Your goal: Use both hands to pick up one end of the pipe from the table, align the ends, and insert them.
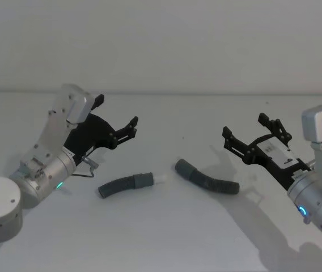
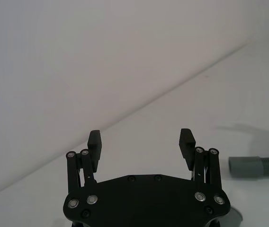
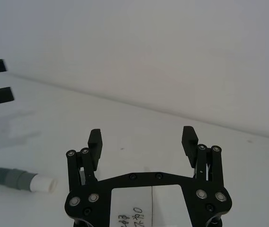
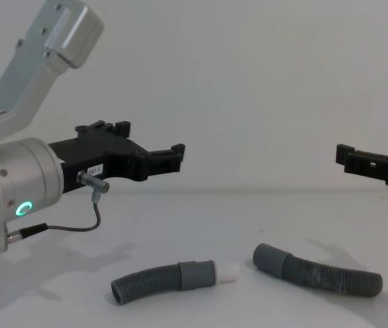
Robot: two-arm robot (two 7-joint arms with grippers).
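Nearest the robot, the left arm's silver wrist showed a green ring light. The right arm's wrist sat low at the right edge of the head view.

Beyond them, the 2 pieces of the pipe lay flat on the white table, between the 2 arms, and neither gripper touched them. The left hose piece curved gently. Its plug cuff pointed right and ended in the white plug tip. The right hose piece lay just beside it on the right. Its socket cuff was turned toward the plug, close to it but apart, and set slightly farther from the robot. The ribbed ends of both pieces pointed outward, toward the arms.

Farther on and raised above the table, the left gripper hung to the left of the left hose piece. Its jaws were spread wide with nothing between them. The right gripper hung to the right of the right hose piece, likewise released and empty. Both reached inward toward the middle, well apart from each other.

Behind everything stood the plain pale wall, which met the table along a straight line.
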